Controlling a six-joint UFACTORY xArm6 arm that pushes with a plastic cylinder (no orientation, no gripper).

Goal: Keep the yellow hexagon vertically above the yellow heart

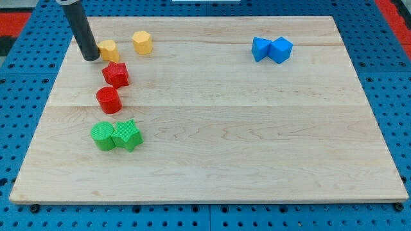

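The yellow hexagon [142, 42] lies near the top left of the wooden board [212, 109]. The yellow heart [109, 50] lies just to its left and slightly lower. My tip [90, 56] rests on the board right beside the heart's left edge, touching or nearly touching it. The dark rod rises from there toward the view's top left.
A red star-like block [116, 74] sits just below the yellow heart, with a red cylinder [108, 100] below that. A green cylinder [101, 136] and a green star-like block [126, 135] touch lower left. Two blue blocks [271, 49] touch at the top right.
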